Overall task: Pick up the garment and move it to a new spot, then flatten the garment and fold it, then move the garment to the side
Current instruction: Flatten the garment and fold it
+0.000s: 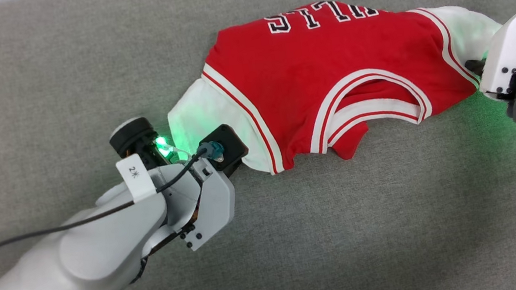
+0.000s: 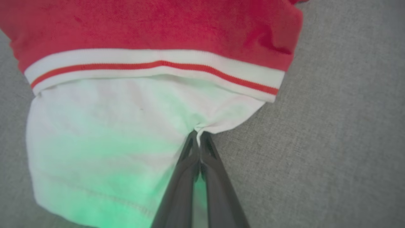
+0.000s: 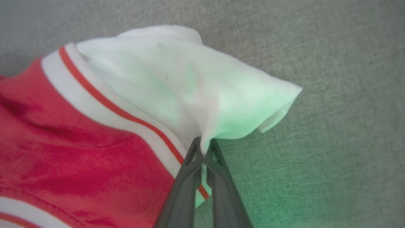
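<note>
The garment [image 1: 328, 72], a red jersey with white side panels and striped trim, lies spread across the grey surface, its lettering at the far edge. My left gripper [image 2: 198, 134] is shut on the edge of the garment's white panel [image 2: 110, 133] at its left end; in the head view that wrist [image 1: 202, 171] sits left of centre. At the other end my right gripper [image 3: 204, 143] is closing on a pinch of the white panel [image 3: 205, 85], and its wrist [image 1: 514, 64] covers the fingers in the head view.
Grey fabric surface [image 1: 299, 238] stretches all around the garment. A black cable [image 1: 52, 229] runs along my left forearm. Green light from both wrists tints the cloth and the surface.
</note>
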{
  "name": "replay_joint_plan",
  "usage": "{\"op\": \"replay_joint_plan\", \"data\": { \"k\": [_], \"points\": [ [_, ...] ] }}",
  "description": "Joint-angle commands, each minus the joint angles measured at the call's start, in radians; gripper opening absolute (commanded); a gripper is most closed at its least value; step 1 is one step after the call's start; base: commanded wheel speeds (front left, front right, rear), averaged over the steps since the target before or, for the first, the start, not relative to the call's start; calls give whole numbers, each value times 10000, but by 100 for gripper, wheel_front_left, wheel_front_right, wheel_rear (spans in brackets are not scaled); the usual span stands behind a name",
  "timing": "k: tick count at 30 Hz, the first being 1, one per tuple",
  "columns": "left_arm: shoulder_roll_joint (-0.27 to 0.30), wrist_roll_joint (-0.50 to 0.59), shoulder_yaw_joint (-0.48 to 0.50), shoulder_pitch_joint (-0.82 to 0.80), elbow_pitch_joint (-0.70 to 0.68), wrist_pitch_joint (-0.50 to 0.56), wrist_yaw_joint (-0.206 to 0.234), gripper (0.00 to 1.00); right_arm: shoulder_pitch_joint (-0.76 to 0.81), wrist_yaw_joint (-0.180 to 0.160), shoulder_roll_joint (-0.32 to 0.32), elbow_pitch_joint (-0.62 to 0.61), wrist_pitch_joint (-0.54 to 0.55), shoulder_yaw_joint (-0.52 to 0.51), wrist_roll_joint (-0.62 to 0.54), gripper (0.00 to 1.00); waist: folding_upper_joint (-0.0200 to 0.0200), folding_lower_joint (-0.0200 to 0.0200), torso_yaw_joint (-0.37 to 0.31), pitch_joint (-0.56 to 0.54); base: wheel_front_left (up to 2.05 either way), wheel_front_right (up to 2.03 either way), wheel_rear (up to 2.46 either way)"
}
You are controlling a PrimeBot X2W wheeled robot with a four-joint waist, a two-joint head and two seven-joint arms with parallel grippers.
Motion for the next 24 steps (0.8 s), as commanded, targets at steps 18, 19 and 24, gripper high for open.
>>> {"op": "replay_joint_plan", "data": {
  "k": [18, 19, 24],
  "points": [
    [-151, -4389, 623, -984, 2656, -4422, 26, 0, 183, -13, -497, -1940, -1350, 1662, 2314, 0, 0, 0, 839, -1503, 0, 0, 0],
    [-171, -4615, 809, -1132, 2794, -4534, 28, 0, 19, -13, -456, -2029, -1570, 1541, 2391, 0, 0, 0, 897, -1465, 0, 0, 0],
    [-384, -5310, 1380, -2098, 3487, -4685, 26, 0, -978, -11, -174, -1790, -2549, 731, 2164, 0, 0, 0, 1186, -1023, 0, 0, 0]
  ]
}}
